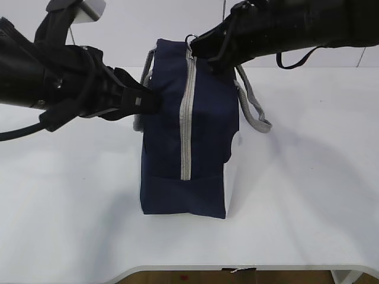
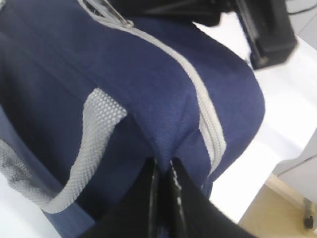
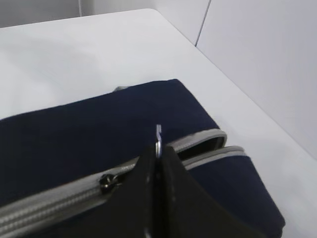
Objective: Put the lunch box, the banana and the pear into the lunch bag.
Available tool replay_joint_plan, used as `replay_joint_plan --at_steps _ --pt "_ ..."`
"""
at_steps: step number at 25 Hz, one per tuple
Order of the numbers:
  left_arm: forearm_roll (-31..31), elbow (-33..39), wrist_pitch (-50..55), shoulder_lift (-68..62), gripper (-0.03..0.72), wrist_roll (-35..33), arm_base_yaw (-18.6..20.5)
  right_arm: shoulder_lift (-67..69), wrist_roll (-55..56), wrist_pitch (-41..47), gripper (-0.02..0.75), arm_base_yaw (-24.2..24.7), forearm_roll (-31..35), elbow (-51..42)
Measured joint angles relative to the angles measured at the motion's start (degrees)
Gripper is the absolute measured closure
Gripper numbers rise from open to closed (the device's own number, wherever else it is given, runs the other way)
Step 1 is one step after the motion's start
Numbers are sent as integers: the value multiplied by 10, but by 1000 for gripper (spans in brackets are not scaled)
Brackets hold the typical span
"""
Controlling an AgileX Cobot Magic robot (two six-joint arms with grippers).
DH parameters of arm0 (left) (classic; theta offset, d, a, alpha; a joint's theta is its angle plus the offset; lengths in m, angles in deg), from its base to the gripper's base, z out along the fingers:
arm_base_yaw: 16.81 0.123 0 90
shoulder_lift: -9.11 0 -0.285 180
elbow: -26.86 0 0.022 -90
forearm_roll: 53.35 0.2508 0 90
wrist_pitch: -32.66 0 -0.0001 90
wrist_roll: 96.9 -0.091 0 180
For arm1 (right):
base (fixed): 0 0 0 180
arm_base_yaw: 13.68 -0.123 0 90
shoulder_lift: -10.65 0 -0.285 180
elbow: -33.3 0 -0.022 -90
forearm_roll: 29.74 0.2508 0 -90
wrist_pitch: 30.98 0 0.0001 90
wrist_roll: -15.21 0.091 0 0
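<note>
On the table [image 1: 308, 195], the left end effector [image 2: 162, 171] pinches the bag [image 1: 204, 118] fabric while the right end effector [image 3: 158, 153] clamps the ring pull [image 3: 158, 134]; zipping shut looks nearly done, calling for a last pull along the zipper [image 1: 187, 118].

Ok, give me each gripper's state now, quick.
Left gripper: shut, pinching the bag's fabric.
Right gripper: shut on the zipper's ring pull.
</note>
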Motion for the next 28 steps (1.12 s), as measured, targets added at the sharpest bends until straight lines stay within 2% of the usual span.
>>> replay_joint_plan --at_steps 10,18,28 --pt "4 0 41 1 692 0 0 55 -1 -7 731 0 0 89" --pt "31 0 75 3 693 0 0 118 2 -7 731 0 8 151" --pt "118 0 93 6 693 51 0 182 61 7 731 11 33 194"
